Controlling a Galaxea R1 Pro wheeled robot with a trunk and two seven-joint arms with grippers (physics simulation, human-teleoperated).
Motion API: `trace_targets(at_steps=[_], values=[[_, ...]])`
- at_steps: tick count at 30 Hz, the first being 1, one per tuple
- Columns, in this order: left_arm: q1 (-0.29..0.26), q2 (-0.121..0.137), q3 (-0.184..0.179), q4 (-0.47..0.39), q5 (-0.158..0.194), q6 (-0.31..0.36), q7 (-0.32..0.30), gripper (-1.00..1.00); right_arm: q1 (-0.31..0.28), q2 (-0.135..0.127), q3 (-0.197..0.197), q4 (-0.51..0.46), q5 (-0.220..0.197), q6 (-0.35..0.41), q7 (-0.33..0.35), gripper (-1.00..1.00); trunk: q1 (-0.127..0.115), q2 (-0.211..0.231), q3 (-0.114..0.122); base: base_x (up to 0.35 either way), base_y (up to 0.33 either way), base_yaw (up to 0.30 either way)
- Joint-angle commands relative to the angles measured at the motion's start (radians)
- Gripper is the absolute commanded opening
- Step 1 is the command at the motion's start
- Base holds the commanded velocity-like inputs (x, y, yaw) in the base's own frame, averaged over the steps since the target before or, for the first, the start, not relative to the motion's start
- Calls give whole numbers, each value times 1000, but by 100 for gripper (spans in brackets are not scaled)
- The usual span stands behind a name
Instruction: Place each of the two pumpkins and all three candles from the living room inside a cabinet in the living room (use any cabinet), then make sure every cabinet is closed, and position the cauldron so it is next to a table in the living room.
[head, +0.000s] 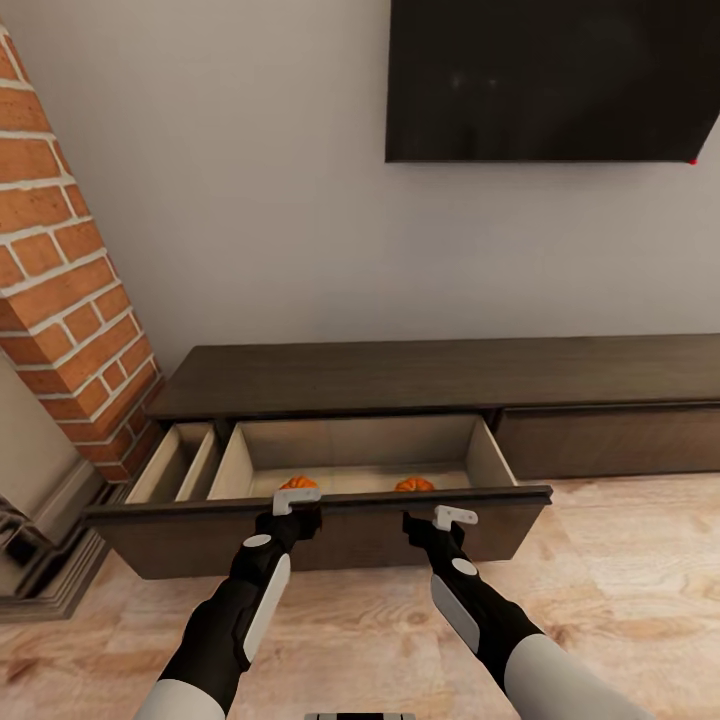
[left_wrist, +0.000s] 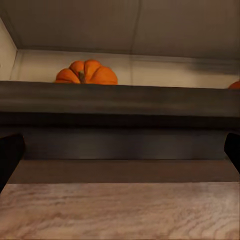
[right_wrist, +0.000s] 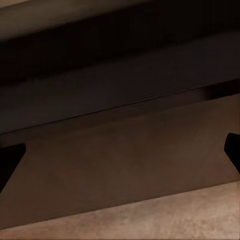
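The cabinet (head: 440, 375) stands against the wall with its wide left drawer (head: 320, 525) pulled out. Two orange pumpkins lie in the drawer behind its front panel, one (head: 298, 483) on the left and the other (head: 414, 484) on the right. My left gripper (head: 297, 508) is open just in front of the drawer's front, below the left pumpkin (left_wrist: 86, 72). My right gripper (head: 442, 522) is also open and faces the drawer front (right_wrist: 120, 150), with nothing between its fingers. The candles, the cauldron and the table are out of view.
A red brick chimney column (head: 60, 290) and the dark fireplace base (head: 45, 580) stand close on the left. A black TV (head: 550, 80) hangs on the wall above. The cabinet's right drawer front (head: 610, 440) is shut. Pale wood floor (head: 620, 600) lies to the right.
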Motion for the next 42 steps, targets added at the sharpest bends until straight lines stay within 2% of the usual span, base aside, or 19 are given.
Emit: trace_targets(at_steps=[1,42], values=[[0,0,-1,-1,10,4,8,100,-1,-1,6,0,-8,-7,-7,100,0,0,-1,242,0,0],[0,0,-1,-1,10,4,7,100,-1,-1,5,0,-8,-8,-7,100,0,0,-1,174,0,0]])
